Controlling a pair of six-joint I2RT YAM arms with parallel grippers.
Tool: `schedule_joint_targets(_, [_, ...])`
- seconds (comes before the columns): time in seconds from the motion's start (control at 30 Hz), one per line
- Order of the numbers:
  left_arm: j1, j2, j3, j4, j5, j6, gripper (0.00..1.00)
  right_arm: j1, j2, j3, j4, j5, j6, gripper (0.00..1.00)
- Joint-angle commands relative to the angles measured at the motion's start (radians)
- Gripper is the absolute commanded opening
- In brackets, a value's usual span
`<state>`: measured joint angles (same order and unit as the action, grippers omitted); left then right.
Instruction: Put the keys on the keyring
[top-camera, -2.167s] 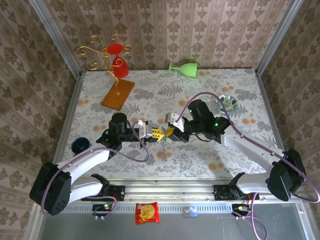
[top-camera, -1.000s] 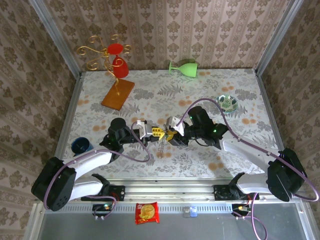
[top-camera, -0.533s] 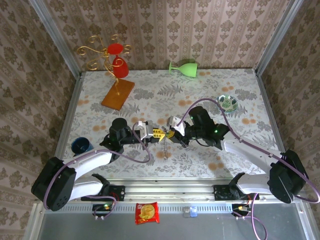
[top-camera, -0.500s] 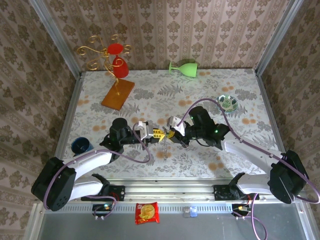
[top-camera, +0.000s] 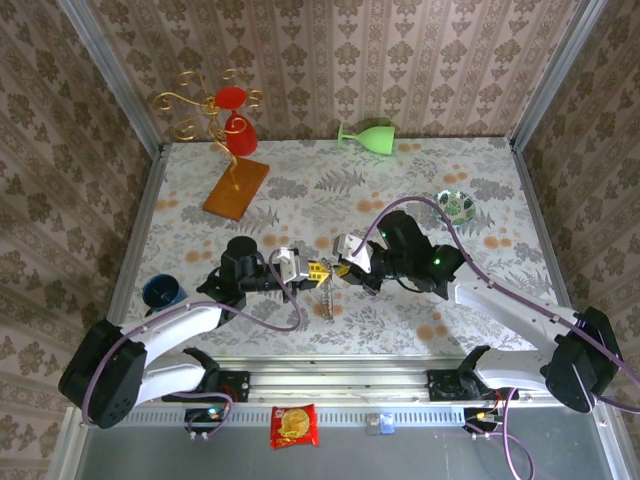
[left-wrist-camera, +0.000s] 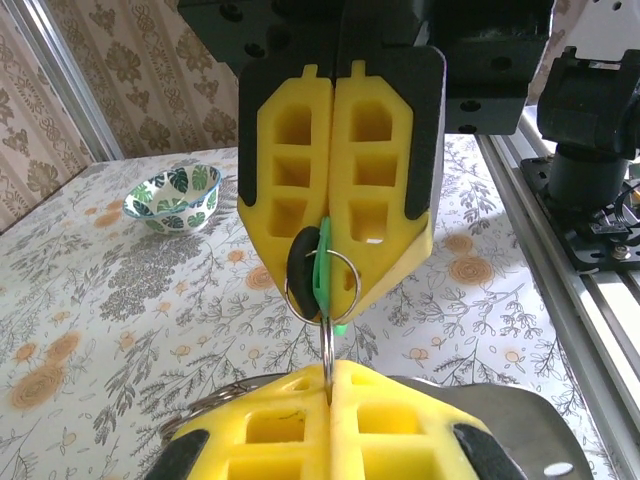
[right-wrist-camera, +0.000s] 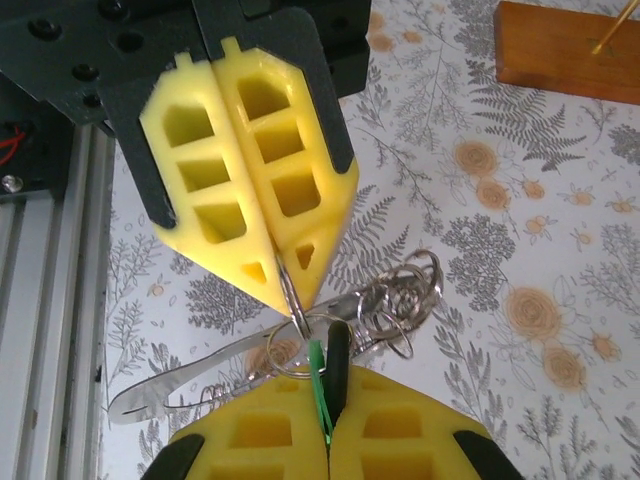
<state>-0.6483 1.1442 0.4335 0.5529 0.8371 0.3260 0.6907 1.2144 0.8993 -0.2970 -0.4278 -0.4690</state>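
- Left gripper (right-wrist-camera: 277, 268): yellow foam pads pressed together, with the tip pinching a small round ring of thin silver wire (left-wrist-camera: 327, 345) edge-on.
- Right gripper (left-wrist-camera: 333, 225): pads closed flat against each other. The tip nips two keys side by side, a key with a bright green plastic head (left-wrist-camera: 321, 285) and a key with a dark rounded head (left-wrist-camera: 300, 265).
- The two grippers stand tip to tip above the middle of the near half of the table, very close. The wire ring bridges the short gap between them.
- In the left wrist view the ring loops around both key heads. I cannot tell whether it passes through their holes.
- Keyring, a long thin oval loop of grey metal (right-wrist-camera: 190, 370): it hangs from the ring area just under the two tips and trails away toward the near rail. It is held by neither gripper directly. I cannot tell whether its far end touches the tabletop.
- A cluster of smaller silver rings (right-wrist-camera: 400, 295) dangles beside the wire ring, on the side away from the oval loop.
- Floral-print tabletop (top-camera: 400, 180) lies beneath all of the above.
- A small white bowl with a green leaf pattern (top-camera: 455, 205) sits upright on the table, beyond the right arm.
- A pale green goblet (top-camera: 368, 134) lies on its side at the far edge.
- A gold wire stand on a wooden base (top-camera: 236, 185) is at far left, and a dark blue cup (top-camera: 160, 291) at the left edge.
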Motion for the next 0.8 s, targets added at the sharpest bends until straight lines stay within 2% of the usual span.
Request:
schedule_joint_targets(0.0, [-0.001, -0.024, 0.025, -0.034, -0.018, 0.041, 0.00, 0.000, -0.041, 0.044, -0.071, 0.063, -0.045, 0.00])
schedule_joint_targets(0.07, [-0.002, -0.023, 0.023, -0.031, -0.020, 0.038, 0.00, 0.001, -0.043, 0.049, -0.083, 0.066, -0.047, 0.00])
schedule_joint_targets(0.13, [-0.002, -0.024, 0.019, -0.017, -0.023, 0.029, 0.11, 0.006, -0.040, 0.053, -0.094, 0.071, -0.052, 0.00])
schedule_joint_targets(0.2, [-0.002, -0.028, 0.008, 0.012, -0.038, 0.012, 0.28, 0.011, -0.036, 0.067, -0.111, 0.076, -0.059, 0.00])
schedule_joint_targets(0.27, [0.001, -0.041, -0.010, 0.053, -0.067, -0.005, 0.37, 0.016, -0.035, 0.083, -0.131, 0.087, -0.071, 0.00])
schedule_joint_targets(0.37, [0.010, -0.064, -0.045, 0.137, -0.150, -0.047, 0.42, 0.021, -0.033, 0.117, -0.171, 0.107, -0.096, 0.00])
schedule_joint_targets(0.47, [0.021, -0.095, -0.098, 0.250, -0.333, -0.112, 0.45, 0.030, -0.017, 0.143, -0.179, 0.109, -0.104, 0.00])
schedule_joint_targets(0.6, [0.052, -0.173, -0.181, 0.337, -0.658, -0.210, 0.53, 0.080, 0.050, 0.170, -0.106, 0.080, -0.077, 0.00])
schedule_joint_targets(0.7, [0.122, -0.257, -0.208, 0.269, -0.851, -0.298, 0.57, 0.124, 0.129, 0.209, 0.007, 0.015, -0.036, 0.00])
schedule_joint_targets(0.77, [0.179, -0.325, -0.204, 0.164, -0.915, -0.358, 0.58, 0.143, 0.195, 0.243, 0.085, -0.015, -0.007, 0.00])
